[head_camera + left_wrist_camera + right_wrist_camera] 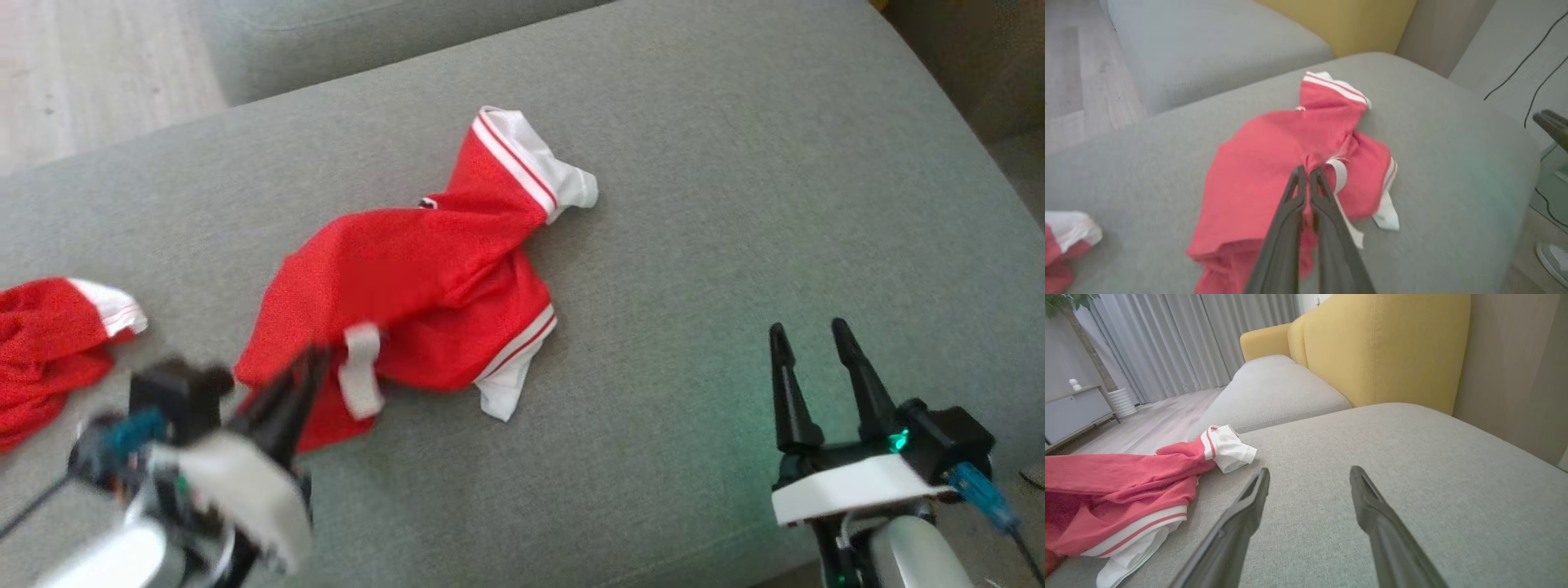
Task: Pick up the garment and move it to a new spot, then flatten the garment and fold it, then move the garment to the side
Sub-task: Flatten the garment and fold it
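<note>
You see your right claw with its two dark fingers spread wide above the grey sofa cushion, with bare fabric between them. Off to their left lies the crumpled red garment, white striped trim showing, apart from the fingers. Beyond the cushion you have a yellow backrest and pale curtains.

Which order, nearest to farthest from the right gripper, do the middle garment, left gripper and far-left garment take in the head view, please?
1. Middle garment, centre of the cushion, left of the right gripper.
2. Left gripper, lower left, shut on that garment.
3. Far-left garment, at the view's left edge.
</note>
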{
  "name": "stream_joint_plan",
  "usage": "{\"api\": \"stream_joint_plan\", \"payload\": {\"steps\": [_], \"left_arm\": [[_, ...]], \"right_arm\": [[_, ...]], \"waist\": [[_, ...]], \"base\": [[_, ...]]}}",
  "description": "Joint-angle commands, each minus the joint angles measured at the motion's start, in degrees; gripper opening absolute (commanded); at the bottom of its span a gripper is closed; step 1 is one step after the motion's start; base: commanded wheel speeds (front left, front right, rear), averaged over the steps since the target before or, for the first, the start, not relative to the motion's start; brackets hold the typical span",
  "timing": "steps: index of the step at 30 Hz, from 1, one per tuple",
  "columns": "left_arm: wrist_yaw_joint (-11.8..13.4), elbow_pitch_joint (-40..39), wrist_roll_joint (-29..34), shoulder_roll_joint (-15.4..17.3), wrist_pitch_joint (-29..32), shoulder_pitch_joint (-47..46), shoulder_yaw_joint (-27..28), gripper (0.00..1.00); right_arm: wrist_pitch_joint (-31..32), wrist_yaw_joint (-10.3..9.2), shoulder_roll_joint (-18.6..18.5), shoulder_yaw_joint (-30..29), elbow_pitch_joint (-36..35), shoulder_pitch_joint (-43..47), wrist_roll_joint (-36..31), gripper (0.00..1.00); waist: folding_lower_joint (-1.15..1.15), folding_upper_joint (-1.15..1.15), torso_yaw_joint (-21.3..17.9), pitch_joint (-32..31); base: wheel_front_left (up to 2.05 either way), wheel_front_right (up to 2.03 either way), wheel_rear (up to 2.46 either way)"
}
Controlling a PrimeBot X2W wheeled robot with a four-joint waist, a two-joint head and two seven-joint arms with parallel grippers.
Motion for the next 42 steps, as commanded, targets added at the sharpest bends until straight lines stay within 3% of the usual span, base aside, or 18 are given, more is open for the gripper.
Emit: {"api": "stream_joint_plan", "payload": {"steps": [1, 4, 8, 15, 20, 21, 22, 23, 27, 33, 37, 40, 42], "left_arm": [[0.4, -2.3, -0.2, 2.9, 0.2, -1.4, 2.5, 0.00], [1.1, -7.3, -1.9, 6.4, 2.0, 3.3, 1.1, 0.00], [1.6, -8.8, -3.5, 8.6, 3.3, 10.1, -2.5, 0.00], [2.7, -0.3, -5.9, 7.0, 2.0, 17.1, -5.9, 0.00], [0.7, 7.6, -7.9, 5.3, -0.3, 19.1, -5.9, 0.00], [0.4, 8.8, -8.5, 4.9, -1.1, 19.3, -5.5, 0.03], [0.5, 9.9, -8.7, 4.5, -2.2, 19.5, -4.9, 0.88], [0.6, 10.8, -9.1, 4.3, -3.0, 19.7, -4.4, 1.00], [2.1, 12.1, -10.4, 5.0, -6.2, 20.9, -1.8, 1.00], [9.2, 9.2, -11.9, 8.1, -12.1, 22.5, 4.9, 1.00], [11.5, 4.5, -12.9, 8.6, -14.4, 23.8, 7.3, 1.00], [12.3, 2.3, -11.7, 7.3, -17.5, 22.7, 8.8, 1.00], [13.0, 2.2, -10.1, 4.2, -19.7, 20.5, 9.0, 1.00]], "right_arm": [[-0.6, 0.44, -0.2, 1.0, -2.1, -0.6, -0.6, 1.00], [-0.6, 0.44, -0.2, 0.5, -2.4, -0.2, -0.7, 1.00], [-0.6, 0.44, -0.2, 0.3, -2.6, -0.1, -1.0, 1.00], [-0.6, 0.44, -0.2, 0.3, -2.4, -0.1, -1.6, 1.00], [-0.6, 0.44, -0.2, 0.6, -2.0, -0.2, -1.8, 1.00], [-0.6, 0.44, -0.2, 0.5, -2.0, -0.2, -1.8, 1.00], [-0.6, 0.44, -0.2, 0.6, -1.9, -0.2, -1.9, 1.00], [-0.6, 0.44, -0.3, 0.6, -1.9, -0.2, -2.0, 1.00], [-0.6, 0.44, -0.4, 0.6, -1.9, 0.2, -2.1, 1.00], [-0.6, 0.44, -0.5, 0.8, -2.1, 0.7, -2.4, 1.00], [-0.6, 0.44, -0.6, 0.9, -2.5, 1.0, -2.7, 1.00], [-0.6, 0.44, -0.6, 0.4, -3.0, 1.3, -2.8, 1.00], [-0.6, 0.44, -0.8, 0.3, -3.1, 1.3, -3.0, 1.00]], "waist": [[0.01, 0.00, 0.5, -0.3], [0.01, 0.00, 1.4, -0.5], [0.01, 0.00, 1.9, -0.4], [0.01, 0.00, 2.6, -0.3], [0.01, 0.00, 2.5, -0.8], [0.01, 0.00, 2.5, -1.0], [0.01, 0.00, 2.4, -1.2], [0.01, 0.00, 2.2, -1.4], [0.01, 0.00, 1.6, -2.5], [0.01, 0.00, 0.9, -3.6], [0.01, 0.00, 0.6, -4.2], [0.01, 0.00, 0.8, -4.5], [0.01, 0.00, 1.0, -4.8]], "base": [[0.00, 0.00, 0.00], [0.00, 0.00, 0.00], [0.00, 0.00, 0.00], [0.00, 0.00, 0.00], [0.00, 0.00, 0.00], [0.00, 0.00, 0.00], [0.00, 0.00, 0.00], [0.00, 0.00, 0.00], [0.00, 0.00, 0.00], [0.00, 0.00, 0.00], [0.00, 0.00, 0.00], [0.00, 0.00, 0.00], [0.00, 0.00, 0.00]]}}
